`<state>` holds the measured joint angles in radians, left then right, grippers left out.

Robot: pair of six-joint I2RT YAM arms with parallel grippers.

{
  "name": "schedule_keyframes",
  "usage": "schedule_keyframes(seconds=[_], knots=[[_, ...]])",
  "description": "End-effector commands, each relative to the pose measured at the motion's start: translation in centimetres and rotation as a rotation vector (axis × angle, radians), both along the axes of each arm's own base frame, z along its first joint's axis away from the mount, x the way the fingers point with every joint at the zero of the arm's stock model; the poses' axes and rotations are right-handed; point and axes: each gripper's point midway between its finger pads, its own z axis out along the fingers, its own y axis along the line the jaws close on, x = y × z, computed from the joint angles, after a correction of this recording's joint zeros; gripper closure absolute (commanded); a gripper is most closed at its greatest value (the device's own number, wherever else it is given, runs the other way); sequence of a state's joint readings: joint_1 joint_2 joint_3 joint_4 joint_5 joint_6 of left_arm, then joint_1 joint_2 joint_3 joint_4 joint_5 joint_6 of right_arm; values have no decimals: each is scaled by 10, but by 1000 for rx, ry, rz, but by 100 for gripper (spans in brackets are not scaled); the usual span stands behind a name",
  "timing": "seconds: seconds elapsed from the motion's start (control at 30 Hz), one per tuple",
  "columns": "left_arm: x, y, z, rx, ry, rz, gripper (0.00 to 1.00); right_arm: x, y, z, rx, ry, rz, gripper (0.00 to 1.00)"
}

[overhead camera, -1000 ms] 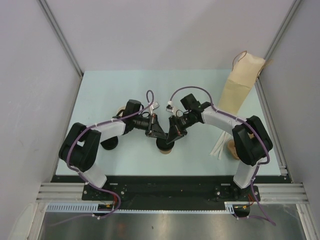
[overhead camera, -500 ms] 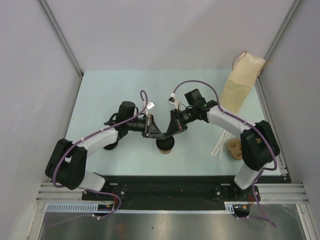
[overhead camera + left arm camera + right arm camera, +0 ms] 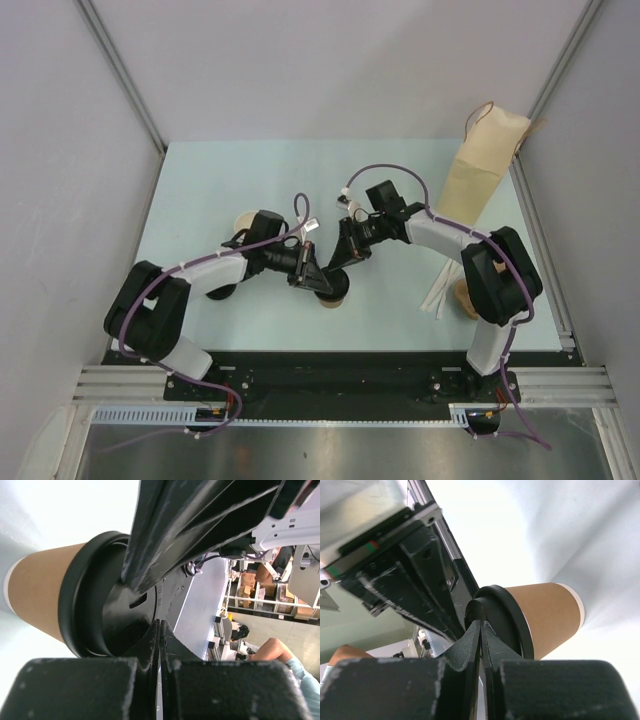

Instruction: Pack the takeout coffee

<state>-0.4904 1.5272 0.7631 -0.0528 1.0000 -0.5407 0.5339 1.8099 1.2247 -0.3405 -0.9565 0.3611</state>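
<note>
One takeout coffee cup [image 3: 333, 291] stands mid-table, tan paper with a black lid. My left gripper [image 3: 316, 277] is shut, its tip at the lid's left side. From the upper right, my right gripper [image 3: 341, 263] comes down to the same lid, also shut and holding nothing. In the left wrist view the cup [image 3: 40, 600] fills the left side, and my shut left gripper [image 3: 160, 629] rests at its lid [image 3: 75, 605]. The right wrist view has the cup [image 3: 545, 612] at right with my right gripper [image 3: 481, 626] against the lid. A loose black lid [image 3: 219, 291] is partly hidden under my left arm.
A tall tan paper bag [image 3: 482, 170] stands at the back right corner. The brown pulp tray [image 3: 464, 296] is partly hidden under my right arm, with white strips [image 3: 437, 293] beside it. A tan round thing [image 3: 243, 217] lies behind my left arm.
My left gripper has moved slightly toward the near edge, still at the cup's lid, and its elbow has shifted. The right gripper stays near the lid. The cup has not moved.
</note>
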Motion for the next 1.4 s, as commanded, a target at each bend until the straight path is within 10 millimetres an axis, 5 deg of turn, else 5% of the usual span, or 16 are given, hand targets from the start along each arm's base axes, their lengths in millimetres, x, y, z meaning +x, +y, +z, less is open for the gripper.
schedule_keyframes(seconds=[0.0, 0.43, 0.87, 1.13, 1.37], knots=[[10, 0, -13, 62, -28, 8, 100, 6, 2, -11, -7, 1, -3, 93], [14, 6, -44, 153, 15, 37, 100, 13, -16, -65, -100, 47, -1, 96], [15, 12, -62, 214, 37, 56, 100, -4, -29, -109, -178, 109, 20, 98], [16, 12, -56, 198, 6, 53, 100, -2, -18, -67, -103, 9, 36, 96], [25, -18, 39, -98, -123, -43, 100, -14, -2, -3, 40, -100, 90, 94]])
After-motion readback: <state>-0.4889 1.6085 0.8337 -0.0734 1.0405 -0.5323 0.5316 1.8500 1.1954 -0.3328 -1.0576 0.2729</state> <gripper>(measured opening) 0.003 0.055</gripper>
